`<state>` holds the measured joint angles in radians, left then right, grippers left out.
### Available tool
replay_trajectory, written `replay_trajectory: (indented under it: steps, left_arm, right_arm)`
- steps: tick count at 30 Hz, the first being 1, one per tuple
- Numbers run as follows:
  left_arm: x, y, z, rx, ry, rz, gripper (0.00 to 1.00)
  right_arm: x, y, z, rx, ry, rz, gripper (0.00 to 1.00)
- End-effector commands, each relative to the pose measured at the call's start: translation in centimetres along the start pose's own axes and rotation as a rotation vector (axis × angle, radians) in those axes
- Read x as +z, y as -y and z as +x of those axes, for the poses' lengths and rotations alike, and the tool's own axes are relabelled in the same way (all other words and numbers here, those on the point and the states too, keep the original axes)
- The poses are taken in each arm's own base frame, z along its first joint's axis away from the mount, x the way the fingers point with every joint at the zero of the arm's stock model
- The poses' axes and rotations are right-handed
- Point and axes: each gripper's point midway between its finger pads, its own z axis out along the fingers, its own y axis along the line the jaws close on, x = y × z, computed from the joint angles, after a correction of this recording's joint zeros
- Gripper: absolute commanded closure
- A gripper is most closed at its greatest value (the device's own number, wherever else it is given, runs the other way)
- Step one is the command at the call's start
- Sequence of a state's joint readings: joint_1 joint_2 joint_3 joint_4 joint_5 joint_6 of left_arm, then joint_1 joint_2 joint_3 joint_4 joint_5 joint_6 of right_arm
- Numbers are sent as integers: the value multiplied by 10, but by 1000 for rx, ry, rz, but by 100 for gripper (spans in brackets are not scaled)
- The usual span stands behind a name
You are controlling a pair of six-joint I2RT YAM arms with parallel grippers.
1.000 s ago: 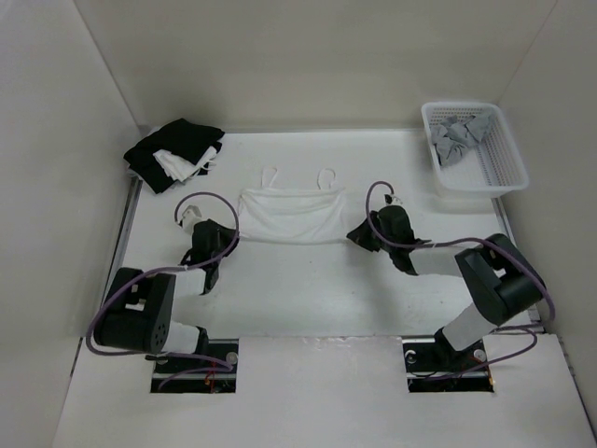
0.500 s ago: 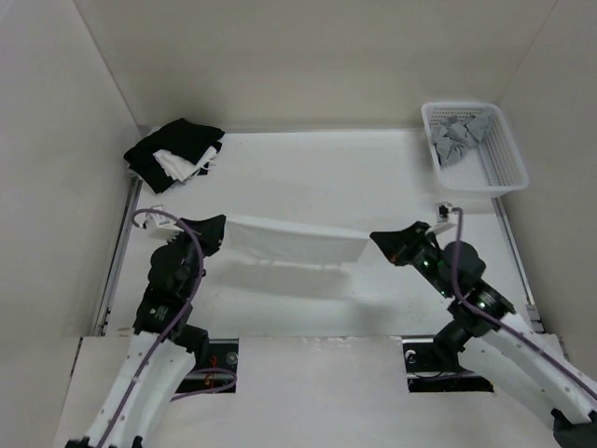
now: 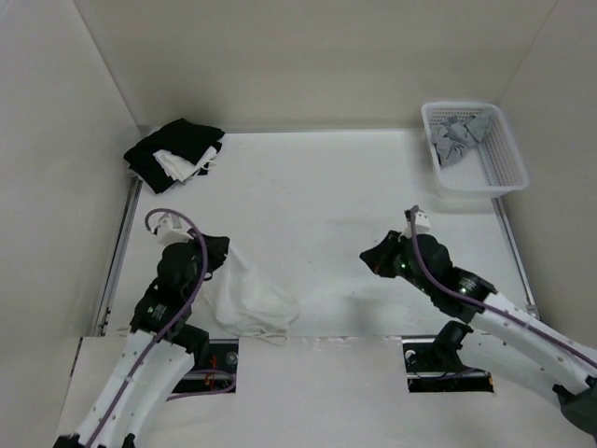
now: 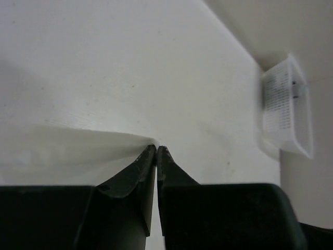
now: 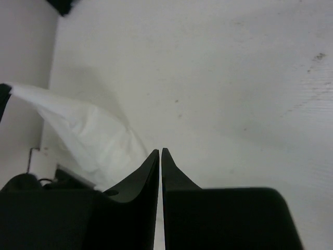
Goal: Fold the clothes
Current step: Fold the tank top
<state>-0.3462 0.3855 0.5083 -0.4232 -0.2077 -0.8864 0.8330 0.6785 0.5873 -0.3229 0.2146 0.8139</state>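
Pinching one edge of the white camisole (image 3: 252,301), the left claw (image 3: 222,250) is closed tight on it. The cloth hangs from it in a bunch over the near left part of the desk (image 3: 326,187). Well apart, the right claw (image 3: 368,259) is closed on nothing.

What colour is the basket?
The basket is white; the top view shows it best.

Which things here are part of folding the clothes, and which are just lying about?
Job: white camisole, hanging from the shut left gripper; right gripper, shut, empty.
Lying about: black-and-white garment heap; basket; grey cloths in it.
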Motion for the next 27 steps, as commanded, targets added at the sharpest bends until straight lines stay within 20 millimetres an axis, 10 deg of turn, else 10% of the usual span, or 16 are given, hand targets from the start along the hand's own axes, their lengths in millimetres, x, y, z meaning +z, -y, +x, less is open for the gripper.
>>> replay_trajectory:
  steps: [1, 13, 27]
  left_arm:
    - [34, -9, 12, -2, -17, -40, 97]
    - [59, -45, 0, -12, 57, -123, 97]
    - [64, -51, 4, -30, 27, -110, 97]
  right_arm:
    - [30, -14, -12, 25, 12, -91, 91]
    - [66, -64, 142, -70, -380, -237, 50]
    - [94, -75, 186, -45, -420, -262, 61]
